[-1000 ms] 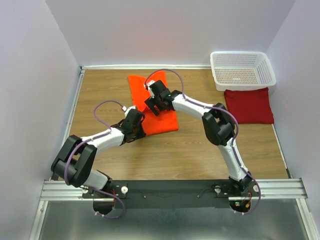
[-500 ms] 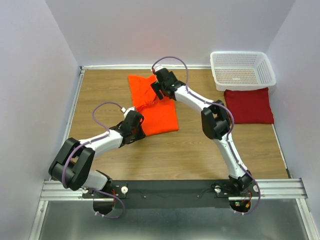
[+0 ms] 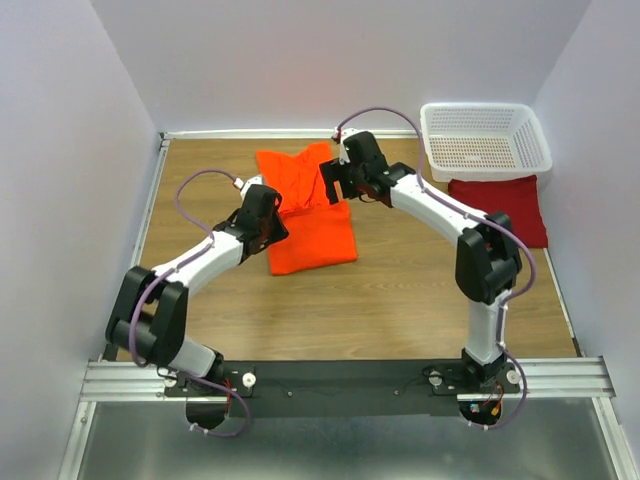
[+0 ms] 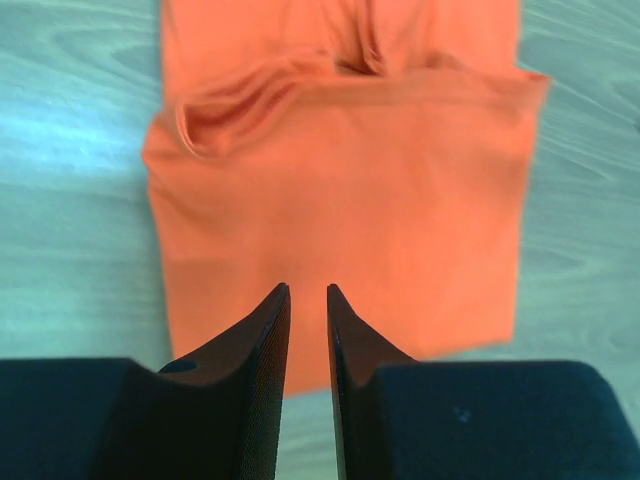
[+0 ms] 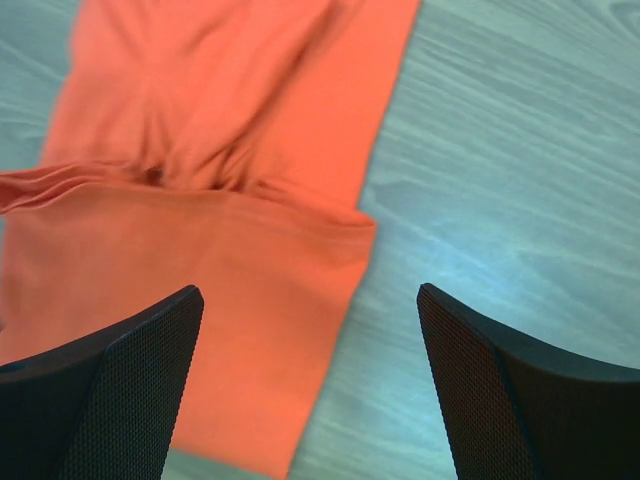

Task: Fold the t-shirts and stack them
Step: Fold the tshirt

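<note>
The orange t-shirt [image 3: 320,240] lies partly folded in the middle of the table, with a rumpled fold line across it [image 4: 340,180] [image 5: 200,270]. My left gripper [image 3: 268,226] [image 4: 307,288] hovers over the shirt's left part, its jaws a narrow gap apart with nothing between them. Over the shirt's right edge, my right gripper [image 3: 332,184] [image 5: 308,290] stands wide open and empty. A maroon t-shirt [image 3: 505,205] lies as a folded rectangle at the right, partly behind my right arm.
A white mesh basket [image 3: 486,140] stands at the back right corner, just behind the maroon shirt. Walls close the table on the left, back and right. Bare wood shows in front of the orange shirt.
My right gripper has swung from above the shirt's middle to its back right edge. My left gripper has lifted and moved back along the shirt's left side.
</note>
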Controlling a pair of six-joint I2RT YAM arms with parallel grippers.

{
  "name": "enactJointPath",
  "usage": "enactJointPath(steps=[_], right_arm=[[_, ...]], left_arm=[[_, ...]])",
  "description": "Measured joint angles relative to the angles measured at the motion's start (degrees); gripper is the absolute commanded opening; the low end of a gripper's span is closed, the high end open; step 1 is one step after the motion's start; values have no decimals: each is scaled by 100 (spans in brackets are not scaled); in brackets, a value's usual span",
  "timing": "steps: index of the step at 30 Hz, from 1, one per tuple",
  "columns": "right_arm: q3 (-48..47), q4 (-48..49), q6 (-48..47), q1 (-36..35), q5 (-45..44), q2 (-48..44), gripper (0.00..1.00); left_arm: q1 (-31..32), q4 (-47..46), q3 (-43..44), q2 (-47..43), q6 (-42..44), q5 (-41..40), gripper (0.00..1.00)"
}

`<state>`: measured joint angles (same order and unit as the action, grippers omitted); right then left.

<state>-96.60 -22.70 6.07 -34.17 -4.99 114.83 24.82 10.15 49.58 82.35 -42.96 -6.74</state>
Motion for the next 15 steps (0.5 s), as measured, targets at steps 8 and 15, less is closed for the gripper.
enactJointPath(steps=[8, 15], right_arm=[[1060, 144, 409, -2, 544, -793, 95], [1523, 170, 553, -2, 636, -1093, 95]], left_arm=[[-219, 26, 780, 1416, 345, -4, 29], [-645, 83, 1659, 2284, 708, -76, 28]])
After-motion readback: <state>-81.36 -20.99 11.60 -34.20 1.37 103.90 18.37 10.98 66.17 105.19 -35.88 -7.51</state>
